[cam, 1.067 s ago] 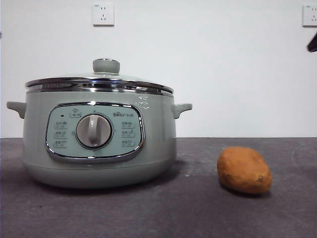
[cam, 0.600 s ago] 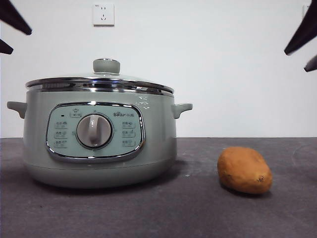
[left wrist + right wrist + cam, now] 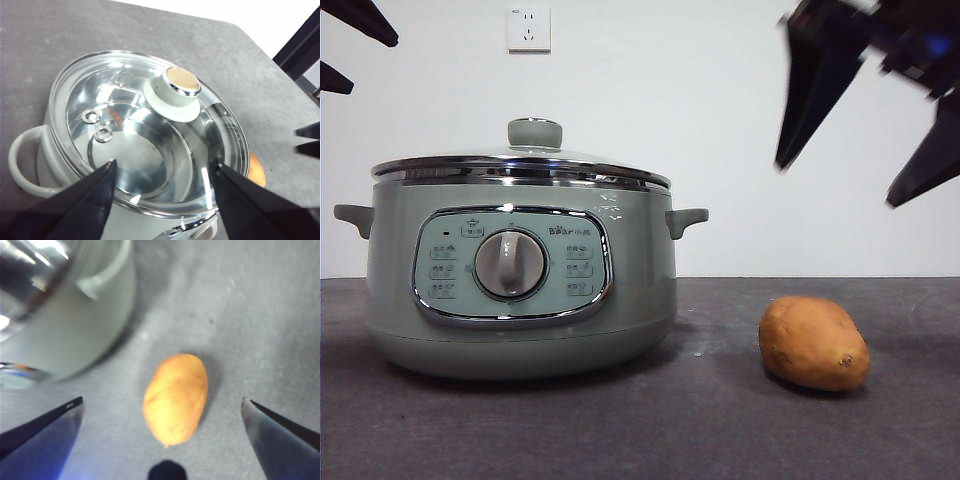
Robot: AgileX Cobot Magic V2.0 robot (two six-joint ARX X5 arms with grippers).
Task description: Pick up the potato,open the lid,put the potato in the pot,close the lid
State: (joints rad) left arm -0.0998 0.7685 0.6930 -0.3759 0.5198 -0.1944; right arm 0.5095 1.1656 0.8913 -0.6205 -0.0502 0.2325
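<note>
At the upper left corner of the front view my left pincer (image 3: 342, 45) shows only as two black tips, spread wide and empty; its wrist camera looks down on the lid from above.

Left of centre stands the large round pale sage-green electric pot (image 3: 520, 290) on the dark grey worktop (image 3: 720, 430). The round glass lid with chrome rim and pale green knob (image 3: 534, 133) sits closed on it. I judge the lid rigid, fairly heavy and breakable, its glass and chrome slick; the knob is the only sound place to grip, across its sides.

At the lower right lies the orange-brown oval potato (image 3: 814, 343), on the worktop and well apart from the pot. It looks firm, matte, moderately light and not fragile, though its rounded form could roll; I would close across its narrow middle.

At the upper right my right pincer (image 3: 860, 170) hangs above the potato, spread wide, holding nothing.
</note>
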